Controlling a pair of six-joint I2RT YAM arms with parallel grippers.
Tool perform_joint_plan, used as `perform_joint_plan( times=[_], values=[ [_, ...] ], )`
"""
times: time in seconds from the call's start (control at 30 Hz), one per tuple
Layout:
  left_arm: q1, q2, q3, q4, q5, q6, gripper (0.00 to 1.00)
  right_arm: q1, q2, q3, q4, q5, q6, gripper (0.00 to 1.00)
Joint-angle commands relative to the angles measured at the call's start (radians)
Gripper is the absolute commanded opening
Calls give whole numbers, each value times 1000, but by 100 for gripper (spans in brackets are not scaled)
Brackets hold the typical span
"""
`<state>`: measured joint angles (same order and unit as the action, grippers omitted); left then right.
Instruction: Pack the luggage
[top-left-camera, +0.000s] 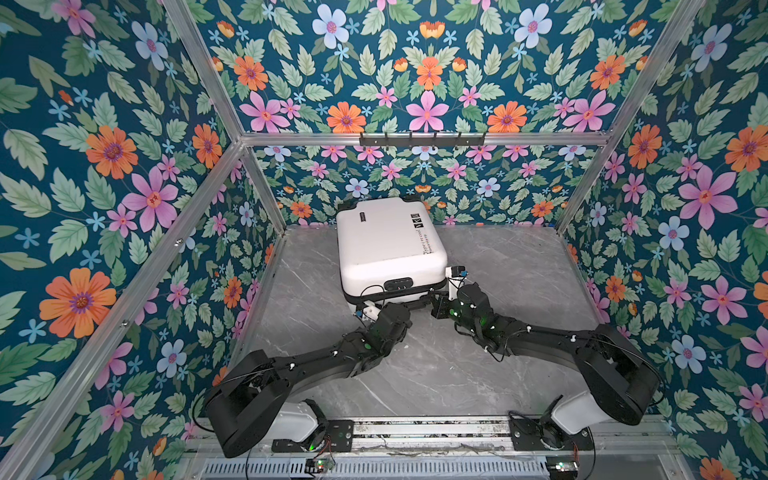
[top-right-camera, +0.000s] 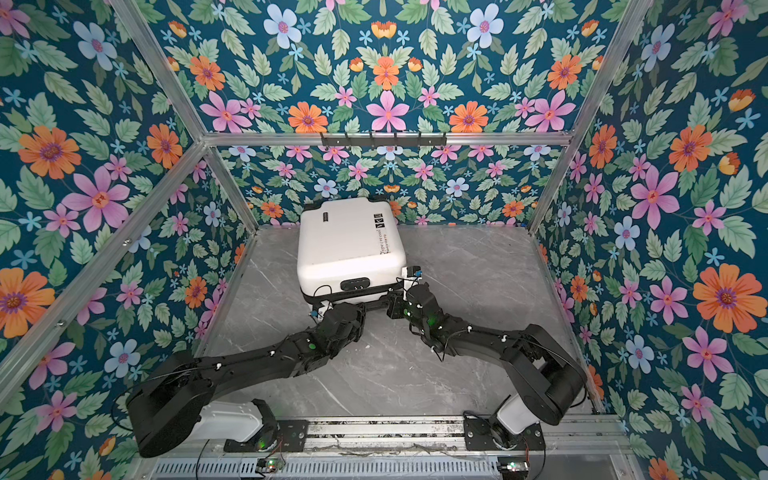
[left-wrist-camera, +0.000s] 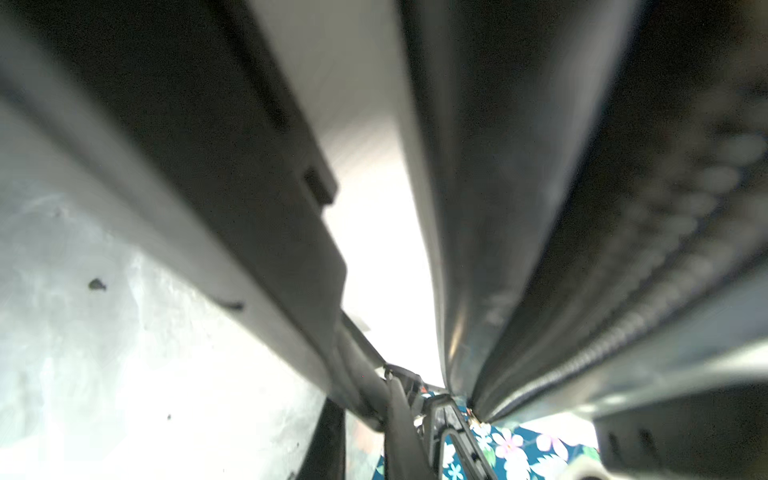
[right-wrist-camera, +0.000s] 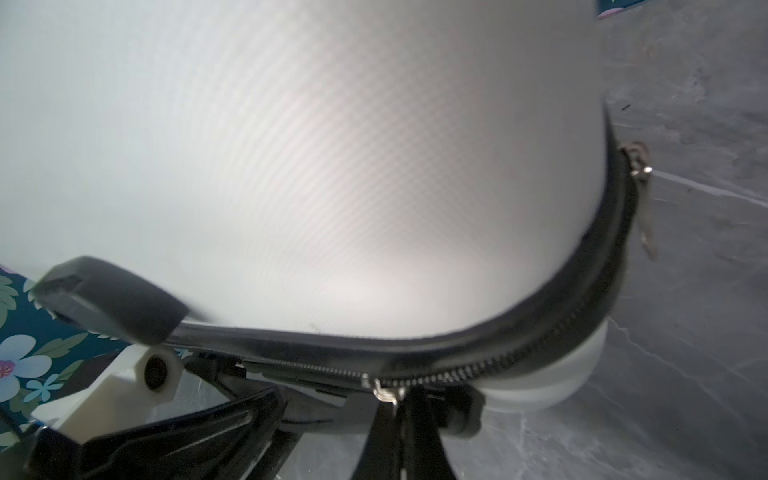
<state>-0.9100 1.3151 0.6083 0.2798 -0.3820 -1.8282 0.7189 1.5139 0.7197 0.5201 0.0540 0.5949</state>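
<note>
- The suitcase lies shut and flat on the desk, toward the back wall, with both arms at its near edge.
- The right gripper is pressed together on a zipper pull on the black zipper band, close to a corner.
- The left gripper sits against that same edge; I cannot tell whether it pinches anything.
- The step is probably running the zipper. Next comes a steady drag along the curved band.

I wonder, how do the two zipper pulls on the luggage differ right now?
The near zipper pull is pinched by the shut right end effector; the corner zipper pull hangs free. The near one is mostly hidden; the corner one shows full length. Both are silver, on the luggage's black zipper band.
</note>
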Motion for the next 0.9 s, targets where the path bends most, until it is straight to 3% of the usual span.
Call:
perform_joint_plan(
  times=[0.0, 0.27, 0.57, 0.87],
  values=[
    [-3, -56, -2, 19, -61, 47, 0, -23, -33, -21, -60, 165, 8, 0],
    [14, -132, 28, -194, -2, 47, 0, -77, -102, -66, -86, 145, -1, 0],
    [63, -258, 14, -424, 141, 114, 0, -142, -96, -31, -100, 24, -62, 0],
    [189, -405, -35, -591, 309, 241, 0, -174, -16, 56, -94, -127, -113, 0]
  ],
)
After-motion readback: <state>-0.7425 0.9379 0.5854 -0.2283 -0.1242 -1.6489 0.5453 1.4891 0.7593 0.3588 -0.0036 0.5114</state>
